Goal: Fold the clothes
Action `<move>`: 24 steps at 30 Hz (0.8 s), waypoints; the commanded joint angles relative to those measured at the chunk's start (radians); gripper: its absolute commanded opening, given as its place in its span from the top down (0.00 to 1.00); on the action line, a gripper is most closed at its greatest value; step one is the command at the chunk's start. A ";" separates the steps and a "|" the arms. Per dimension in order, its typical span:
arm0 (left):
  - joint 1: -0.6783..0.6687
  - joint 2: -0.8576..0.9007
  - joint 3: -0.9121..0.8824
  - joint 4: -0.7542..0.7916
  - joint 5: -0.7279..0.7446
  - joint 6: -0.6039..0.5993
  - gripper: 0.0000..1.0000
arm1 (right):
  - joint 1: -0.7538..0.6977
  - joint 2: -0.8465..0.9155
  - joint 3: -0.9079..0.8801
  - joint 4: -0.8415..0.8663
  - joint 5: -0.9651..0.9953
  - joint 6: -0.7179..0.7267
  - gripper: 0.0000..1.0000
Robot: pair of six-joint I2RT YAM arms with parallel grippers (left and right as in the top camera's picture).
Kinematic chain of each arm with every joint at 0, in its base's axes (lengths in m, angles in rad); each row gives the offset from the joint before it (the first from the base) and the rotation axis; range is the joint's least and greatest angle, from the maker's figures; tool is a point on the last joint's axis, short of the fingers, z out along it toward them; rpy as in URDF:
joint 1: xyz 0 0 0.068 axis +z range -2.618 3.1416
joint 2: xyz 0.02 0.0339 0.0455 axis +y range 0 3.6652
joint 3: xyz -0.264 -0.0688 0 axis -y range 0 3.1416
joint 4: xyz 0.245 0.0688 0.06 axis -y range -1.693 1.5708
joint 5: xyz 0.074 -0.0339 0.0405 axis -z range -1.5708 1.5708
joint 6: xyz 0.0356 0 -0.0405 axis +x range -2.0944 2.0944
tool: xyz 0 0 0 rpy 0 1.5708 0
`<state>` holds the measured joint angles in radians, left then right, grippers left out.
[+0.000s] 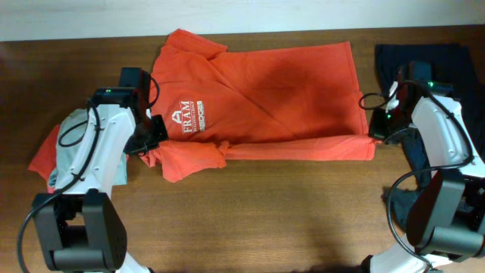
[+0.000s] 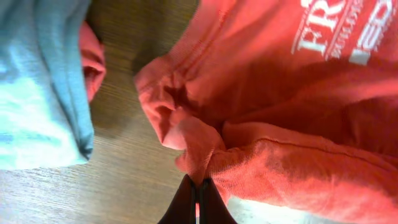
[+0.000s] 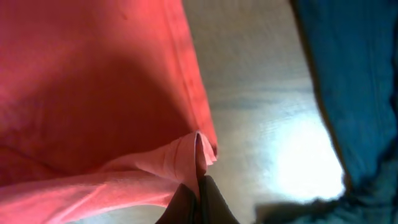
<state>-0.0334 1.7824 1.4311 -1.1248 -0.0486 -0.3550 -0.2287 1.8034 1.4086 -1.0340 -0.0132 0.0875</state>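
Note:
The clothes, an orange-red T-shirt (image 1: pixel 265 83) with white lettering, lie spread across the far half of the table, their near edge doubled over in a long fold. My left gripper (image 1: pixel 154 139) is shut on a bunch of the shirt's cloth at the left end of that fold; in the left wrist view the cloth (image 2: pixel 199 155) runs down between the closed fingers (image 2: pixel 186 205). At the fold's right end my right gripper (image 1: pixel 373 136) is shut on the shirt's corner. The right wrist view shows that corner (image 3: pixel 196 152) pinched between the dark fingers (image 3: pixel 214 205).
A light grey shirt (image 1: pixel 76 144) lies under the left arm on something orange (image 1: pixel 42 159). A dark navy garment (image 1: pixel 428 61) lies at the far right, under the right arm. Bare wooden table (image 1: pixel 265 212) stretches along the near side.

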 commanded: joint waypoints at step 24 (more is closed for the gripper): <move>0.036 -0.014 0.003 0.348 0.000 -0.042 1.00 | -0.007 0.050 0.015 0.270 -0.093 -0.032 0.94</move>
<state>-0.0040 1.7824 1.4311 -0.8024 -0.0410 -0.3866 -0.2287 1.8431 1.4086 -0.7795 -0.1040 0.0559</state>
